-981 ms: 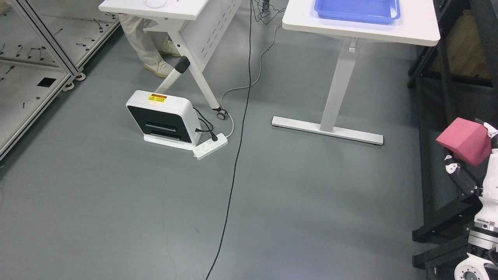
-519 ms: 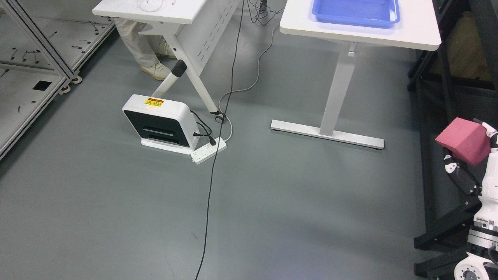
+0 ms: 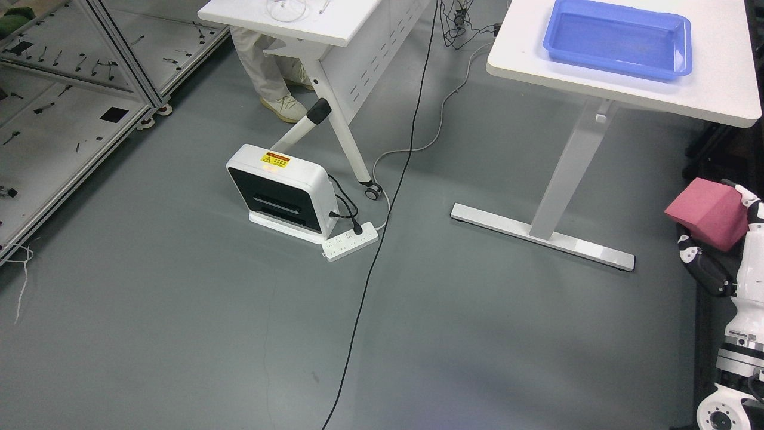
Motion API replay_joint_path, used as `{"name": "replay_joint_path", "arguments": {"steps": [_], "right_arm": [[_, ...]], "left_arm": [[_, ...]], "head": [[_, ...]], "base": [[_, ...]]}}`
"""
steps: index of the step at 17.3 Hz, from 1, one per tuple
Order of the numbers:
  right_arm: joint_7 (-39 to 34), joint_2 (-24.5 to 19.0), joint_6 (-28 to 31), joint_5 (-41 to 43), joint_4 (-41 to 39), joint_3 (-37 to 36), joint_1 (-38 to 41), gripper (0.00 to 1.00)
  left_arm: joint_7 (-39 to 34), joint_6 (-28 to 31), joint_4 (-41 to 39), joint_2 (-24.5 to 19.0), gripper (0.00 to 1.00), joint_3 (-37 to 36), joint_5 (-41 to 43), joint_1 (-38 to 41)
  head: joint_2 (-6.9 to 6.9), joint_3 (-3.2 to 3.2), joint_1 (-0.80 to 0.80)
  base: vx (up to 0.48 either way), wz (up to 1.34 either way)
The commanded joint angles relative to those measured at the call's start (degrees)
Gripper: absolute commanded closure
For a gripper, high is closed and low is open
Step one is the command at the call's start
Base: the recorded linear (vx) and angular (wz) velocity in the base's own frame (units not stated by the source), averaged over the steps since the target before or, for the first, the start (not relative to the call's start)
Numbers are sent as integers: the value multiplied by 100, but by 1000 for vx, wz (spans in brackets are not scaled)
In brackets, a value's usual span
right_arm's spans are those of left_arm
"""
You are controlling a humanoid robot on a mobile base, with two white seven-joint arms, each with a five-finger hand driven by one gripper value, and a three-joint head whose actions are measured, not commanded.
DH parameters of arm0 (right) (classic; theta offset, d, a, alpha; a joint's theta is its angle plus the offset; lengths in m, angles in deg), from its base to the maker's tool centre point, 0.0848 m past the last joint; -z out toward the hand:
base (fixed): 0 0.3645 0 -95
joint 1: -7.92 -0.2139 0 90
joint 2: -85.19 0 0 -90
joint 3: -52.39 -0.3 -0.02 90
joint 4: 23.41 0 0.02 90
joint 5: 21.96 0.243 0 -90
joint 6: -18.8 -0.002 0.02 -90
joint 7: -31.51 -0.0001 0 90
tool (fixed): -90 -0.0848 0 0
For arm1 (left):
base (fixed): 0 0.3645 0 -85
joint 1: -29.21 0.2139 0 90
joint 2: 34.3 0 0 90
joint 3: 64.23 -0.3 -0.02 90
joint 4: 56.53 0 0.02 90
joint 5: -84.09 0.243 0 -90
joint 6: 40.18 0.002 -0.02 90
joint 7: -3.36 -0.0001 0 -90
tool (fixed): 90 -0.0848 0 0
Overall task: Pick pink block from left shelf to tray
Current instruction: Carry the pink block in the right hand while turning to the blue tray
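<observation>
At the right edge of the head view, the right hand (image 3: 725,239) is clamped on the pink block (image 3: 707,213), holding it in the air above the grey floor (image 3: 179,328), well short of the tray. Farther out on the floor stand a white box-shaped device (image 3: 280,194) and, just beside it, a power strip (image 3: 350,240) crossed by a black cable (image 3: 382,239). Beyond, the blue tray (image 3: 621,39) sits on the white desk (image 3: 537,60) at upper right, and a person's leg and shoe (image 3: 280,107) show under another desk (image 3: 286,21).
</observation>
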Motion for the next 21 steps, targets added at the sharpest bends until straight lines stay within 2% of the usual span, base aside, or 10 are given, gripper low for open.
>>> {"name": "replay_joint_path", "arguments": {"steps": [1,16,21], "right_arm": [[-5,105,0,0,-6,1,-17,96],[-14,100,0,0,3,9,36,96],[-171,100,0,0,3,246,71,96]], "left_arm": [[-2,-4,-100,-100,0,0,0,-185],[-2,-4,-100,-100,0,0,0,-185],[-2,-4,-100,-100,0,0,0,-185]], "head": [[0,0,0],[0,0,0],[0,0,0]], "base": [[199,68],[281,-172],[327,-74]]}}
